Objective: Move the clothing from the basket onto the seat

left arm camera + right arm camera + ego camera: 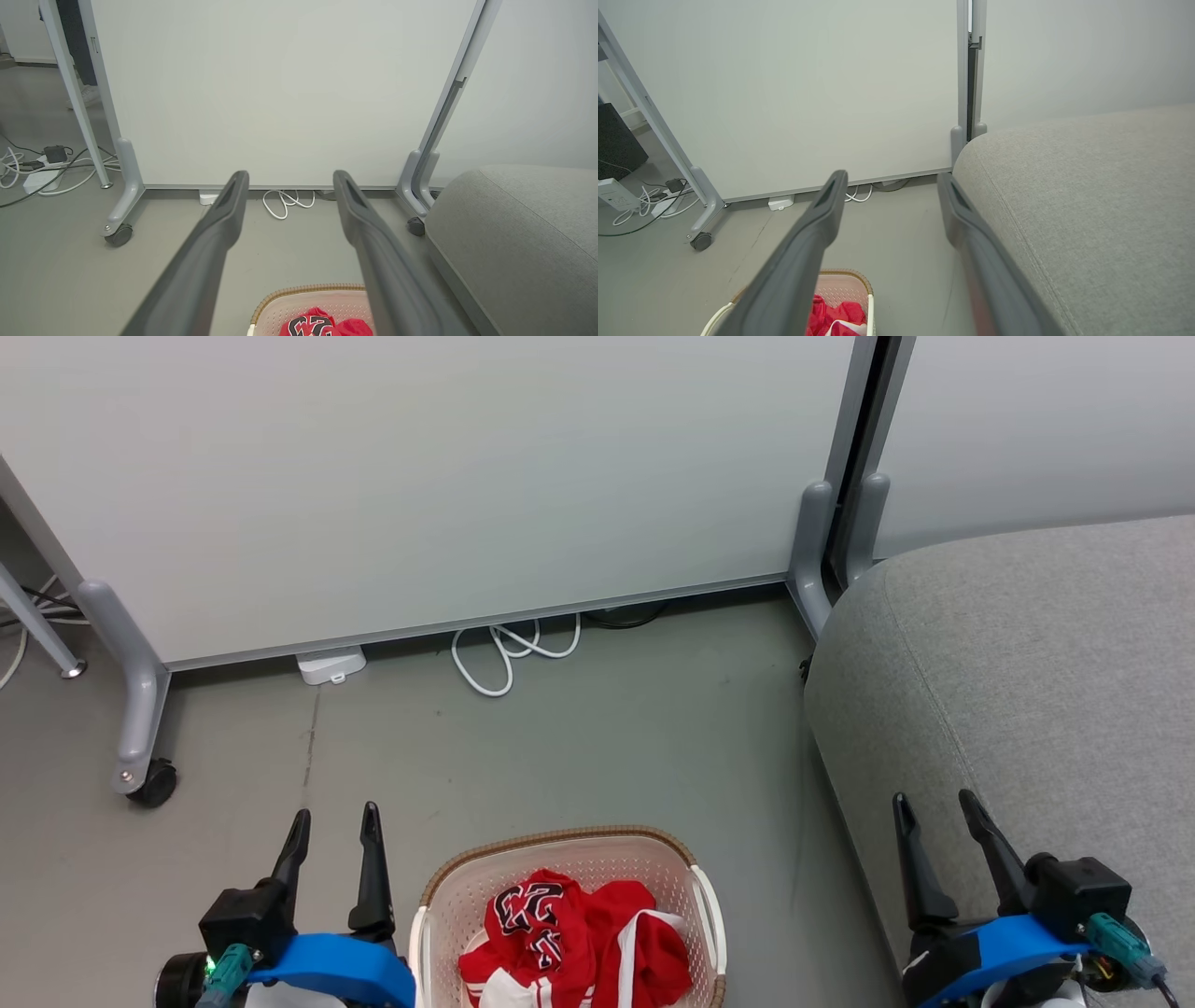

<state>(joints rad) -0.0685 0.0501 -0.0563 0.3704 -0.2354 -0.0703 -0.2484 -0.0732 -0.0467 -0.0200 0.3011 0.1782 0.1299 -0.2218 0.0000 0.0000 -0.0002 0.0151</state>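
Red clothing with white stripes and black-and-white lettering lies bunched in the cream basket with a brown rim, on the floor at the bottom centre of the head view. The clothing and basket also show low in the left wrist view, and the basket with red fabric in the right wrist view. The grey seat fills the right side. My left gripper stands open just left of the basket. Over the seat's near left edge my right gripper is open and holds nothing.
A white partition panel on grey wheeled legs stands behind. A coiled white cable and a white adapter lie on the floor at its base. Bare grey floor stretches between basket and panel.
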